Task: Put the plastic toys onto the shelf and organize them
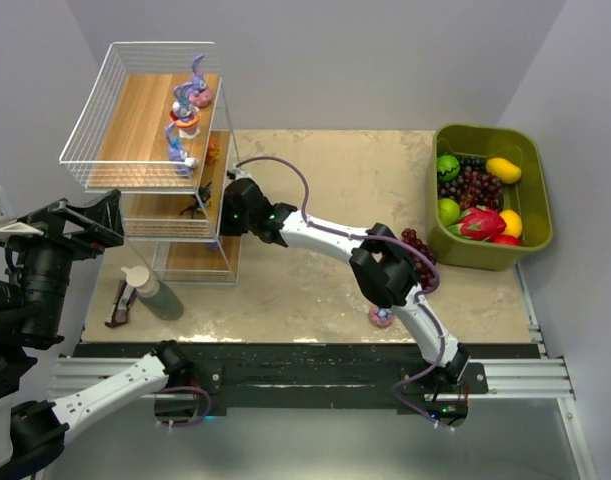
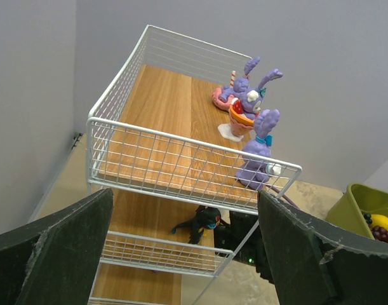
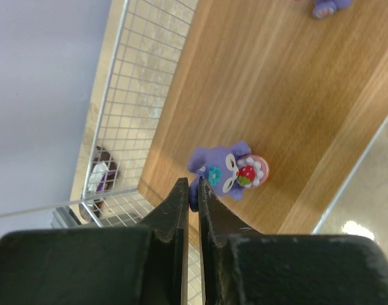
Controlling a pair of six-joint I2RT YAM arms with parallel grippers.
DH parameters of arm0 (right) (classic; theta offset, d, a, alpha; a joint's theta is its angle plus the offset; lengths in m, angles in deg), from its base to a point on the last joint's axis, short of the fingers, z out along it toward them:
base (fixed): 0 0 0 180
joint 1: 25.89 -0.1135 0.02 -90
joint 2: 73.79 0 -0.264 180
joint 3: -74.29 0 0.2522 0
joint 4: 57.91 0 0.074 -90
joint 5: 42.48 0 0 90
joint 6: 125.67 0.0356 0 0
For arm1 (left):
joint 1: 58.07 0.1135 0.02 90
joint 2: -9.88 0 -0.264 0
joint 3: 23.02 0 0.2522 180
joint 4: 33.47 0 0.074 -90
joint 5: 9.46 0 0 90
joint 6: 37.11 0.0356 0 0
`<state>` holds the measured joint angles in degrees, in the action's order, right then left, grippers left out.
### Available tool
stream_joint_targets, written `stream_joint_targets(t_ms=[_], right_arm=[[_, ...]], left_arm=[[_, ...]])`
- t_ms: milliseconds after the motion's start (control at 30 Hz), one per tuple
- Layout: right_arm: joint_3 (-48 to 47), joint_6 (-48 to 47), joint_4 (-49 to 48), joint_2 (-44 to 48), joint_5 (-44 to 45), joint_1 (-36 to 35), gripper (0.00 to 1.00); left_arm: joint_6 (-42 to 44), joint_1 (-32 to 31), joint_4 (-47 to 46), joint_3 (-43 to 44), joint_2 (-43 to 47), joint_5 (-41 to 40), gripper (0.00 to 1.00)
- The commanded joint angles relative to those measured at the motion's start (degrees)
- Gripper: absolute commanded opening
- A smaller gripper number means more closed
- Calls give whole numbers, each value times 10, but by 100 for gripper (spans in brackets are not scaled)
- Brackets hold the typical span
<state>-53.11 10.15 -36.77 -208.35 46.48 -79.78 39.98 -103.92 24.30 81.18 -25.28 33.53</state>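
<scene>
The shelf (image 1: 150,120) stands at the far left. Three purple bunny toys (image 1: 185,115) stand in a row on its top board (image 2: 162,127); the nearest one (image 2: 257,155) is at the front wire. A black insect-like toy (image 2: 203,222) is on the middle tier, and an orange toy (image 1: 214,150) sits inside the rack. My right gripper (image 3: 192,184) reaches into a lower tier and is shut, pinching the edge of a purple bunny toy (image 3: 228,168) that lies on the board. One toy on a pink base (image 1: 381,317) rests on the table. My left gripper (image 2: 184,194) hovers open in front of the shelf, holding nothing.
An olive-green bin (image 1: 533,180) of fruit sits at the far right, with a grape bunch (image 1: 417,245) on the table beside it. A bottle (image 1: 150,290) and a dark tool (image 1: 120,303) lie between the arms, in front of the shelf.
</scene>
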Motion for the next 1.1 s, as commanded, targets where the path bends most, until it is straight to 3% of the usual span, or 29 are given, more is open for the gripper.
stream_joint_targets(t_ms=[0, 433, 1067], right_arm=[[25, -18, -61, 81, 105, -4, 0], [60, 27, -125, 96, 190, -5, 0], [87, 140, -143, 76, 145, 13, 0]], left_arm=[[-4, -3, -6, 4, 3, -10, 100], [-2, -2, -6, 6, 0, -12, 99], [2, -3, -2, 7, 3, -20, 99]])
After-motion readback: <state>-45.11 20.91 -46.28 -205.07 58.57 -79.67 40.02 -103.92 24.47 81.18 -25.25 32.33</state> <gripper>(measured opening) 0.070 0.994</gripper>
